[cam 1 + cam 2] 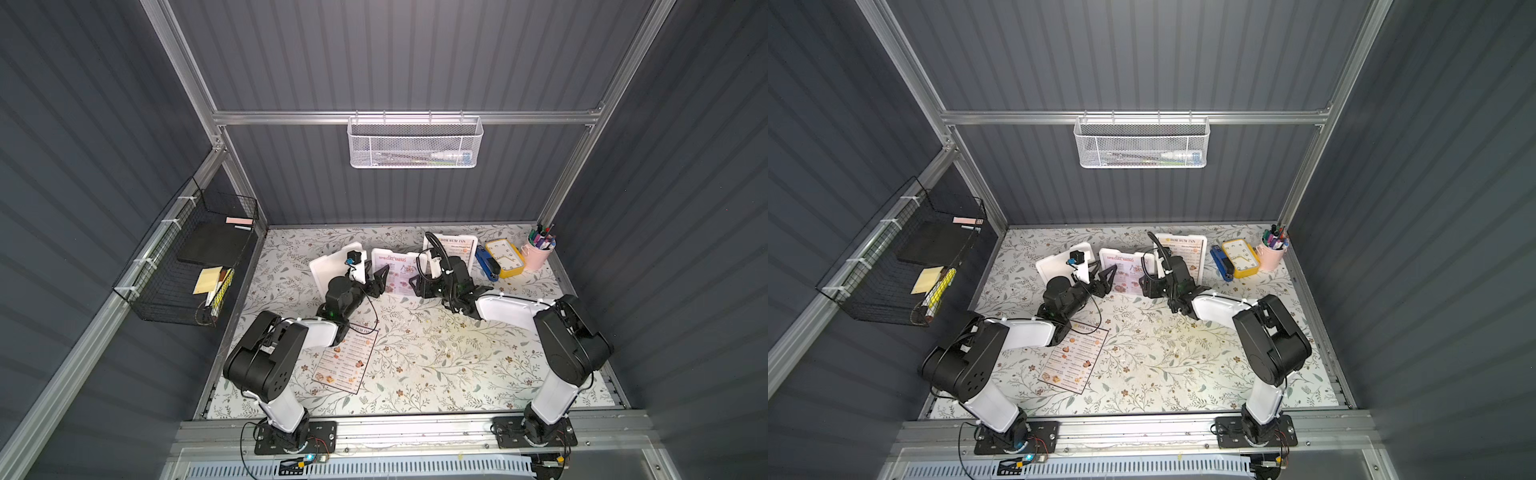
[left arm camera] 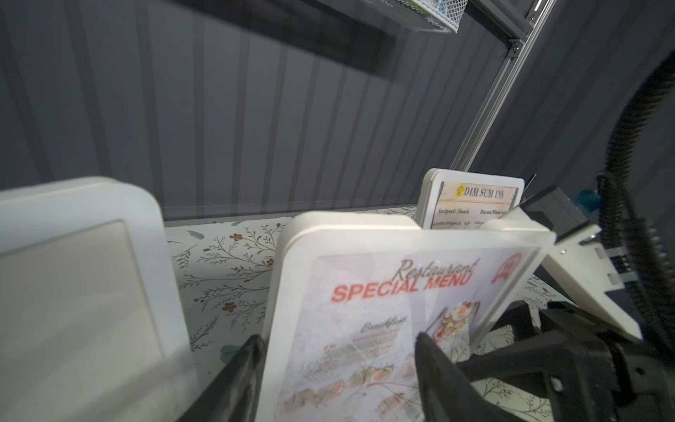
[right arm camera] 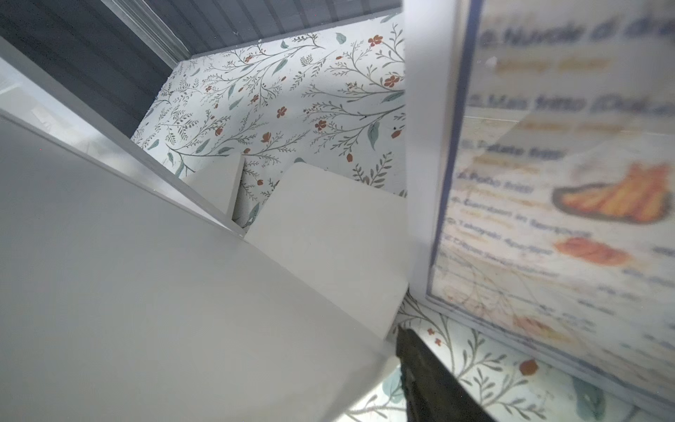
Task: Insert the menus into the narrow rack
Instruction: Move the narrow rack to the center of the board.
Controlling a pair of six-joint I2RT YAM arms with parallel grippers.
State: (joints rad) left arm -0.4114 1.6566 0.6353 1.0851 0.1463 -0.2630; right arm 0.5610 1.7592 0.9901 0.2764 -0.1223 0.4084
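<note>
The left pincer [image 2: 338,336] is spread open at the side of the middle holder [image 2: 292,263], which has the purple menu [image 2: 401,292] in it. I cannot tell if the right pincer [image 1: 417,286], just beside it, is open. A second menu [image 1: 347,359] lies flat on the table [image 1: 457,353]. It looks thin, light and bendy; pinch an edge.

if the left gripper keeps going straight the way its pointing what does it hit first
Most likely the white holder carrying the lavender special menu: the left gripper points at its edge, fingers spread either side. Depth is unclear; it may already touch.
</note>
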